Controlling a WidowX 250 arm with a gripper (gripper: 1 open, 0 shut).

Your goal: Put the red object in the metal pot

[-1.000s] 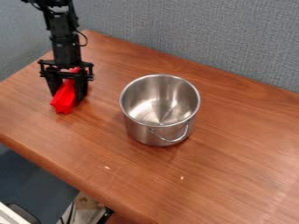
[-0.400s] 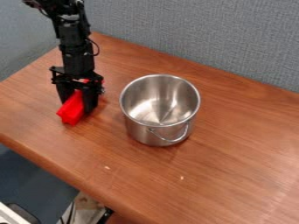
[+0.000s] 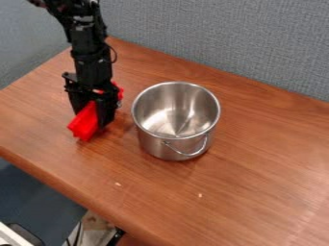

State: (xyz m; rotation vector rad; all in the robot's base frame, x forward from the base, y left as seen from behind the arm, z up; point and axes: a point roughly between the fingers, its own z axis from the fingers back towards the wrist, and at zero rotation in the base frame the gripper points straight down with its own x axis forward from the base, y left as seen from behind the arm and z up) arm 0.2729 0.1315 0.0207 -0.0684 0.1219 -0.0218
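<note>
The red object (image 3: pixel 85 121) hangs tilted between the black fingers of my gripper (image 3: pixel 90 109), which is shut on it just above the wooden table, its lower end pointing down to the left. The arm rises from there toward the top left. The metal pot (image 3: pixel 176 118) stands upright and empty to the right of the gripper, its thin wire handle at the front right. A small gap separates the red object from the pot's left wall.
The brown wooden table (image 3: pixel 244 163) has its front edge running diagonally along the lower left. A grey textured wall (image 3: pixel 232 38) backs the table. Below the table edge, floor clutter (image 3: pixel 90 231) shows.
The gripper, with the red object held in it, has moved to the right and slightly forward, closer to the pot. The pot has stayed in place.
</note>
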